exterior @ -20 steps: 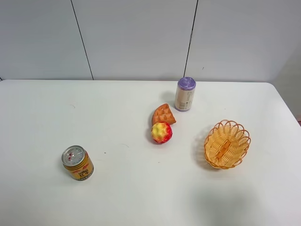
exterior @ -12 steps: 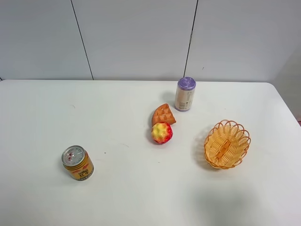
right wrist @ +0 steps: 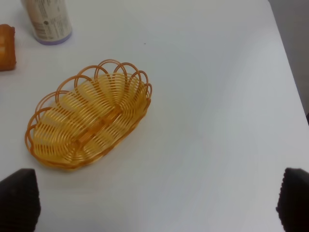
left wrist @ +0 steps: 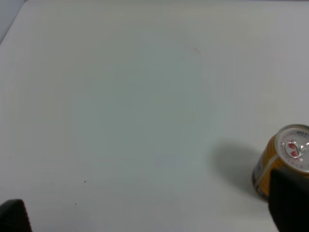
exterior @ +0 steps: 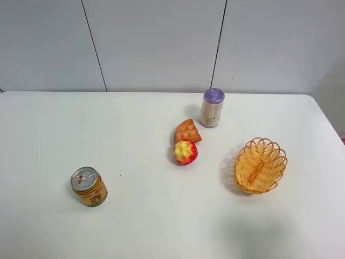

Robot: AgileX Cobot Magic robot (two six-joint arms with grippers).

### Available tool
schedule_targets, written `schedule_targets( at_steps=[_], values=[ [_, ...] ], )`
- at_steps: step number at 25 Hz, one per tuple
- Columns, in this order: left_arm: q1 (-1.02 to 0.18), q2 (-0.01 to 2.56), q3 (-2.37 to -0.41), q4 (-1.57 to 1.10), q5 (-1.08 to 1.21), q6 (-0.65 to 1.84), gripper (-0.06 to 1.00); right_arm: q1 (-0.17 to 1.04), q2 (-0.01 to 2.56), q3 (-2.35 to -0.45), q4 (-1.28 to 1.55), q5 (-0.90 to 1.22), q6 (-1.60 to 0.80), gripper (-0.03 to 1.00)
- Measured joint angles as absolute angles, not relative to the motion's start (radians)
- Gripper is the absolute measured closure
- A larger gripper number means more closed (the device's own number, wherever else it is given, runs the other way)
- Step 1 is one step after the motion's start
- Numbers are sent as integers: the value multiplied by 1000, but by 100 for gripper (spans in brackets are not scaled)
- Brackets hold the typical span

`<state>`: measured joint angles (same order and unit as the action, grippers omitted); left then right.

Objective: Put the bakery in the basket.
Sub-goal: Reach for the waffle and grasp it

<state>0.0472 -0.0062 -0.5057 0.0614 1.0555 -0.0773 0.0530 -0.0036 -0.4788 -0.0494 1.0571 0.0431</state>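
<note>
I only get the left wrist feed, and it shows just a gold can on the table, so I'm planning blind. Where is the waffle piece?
Observer: In the high view the waffle piece lies near the table's middle, far right of your can, close behind a red-and-yellow fruit.
Operator: And the basket?
Observer: The basket sits apart, further right than both, with nothing in it.
Operator: Which arm is closer to it?
Observer: Probably the right. Its wrist view looks down on the basket, with the right fingers spread wide apart.
</note>
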Motion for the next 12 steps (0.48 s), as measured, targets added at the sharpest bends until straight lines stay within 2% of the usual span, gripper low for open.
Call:
schedule_targets(
  at_steps=[6,12],
  values=[
    [47,-6,-506,61,1056,-77,-5,53,74,-521,-38,1029,46,-2],
    [47,-6,-506,61,1056,-77,-5,53,439,-762,45,900,46,-2]
  ],
)
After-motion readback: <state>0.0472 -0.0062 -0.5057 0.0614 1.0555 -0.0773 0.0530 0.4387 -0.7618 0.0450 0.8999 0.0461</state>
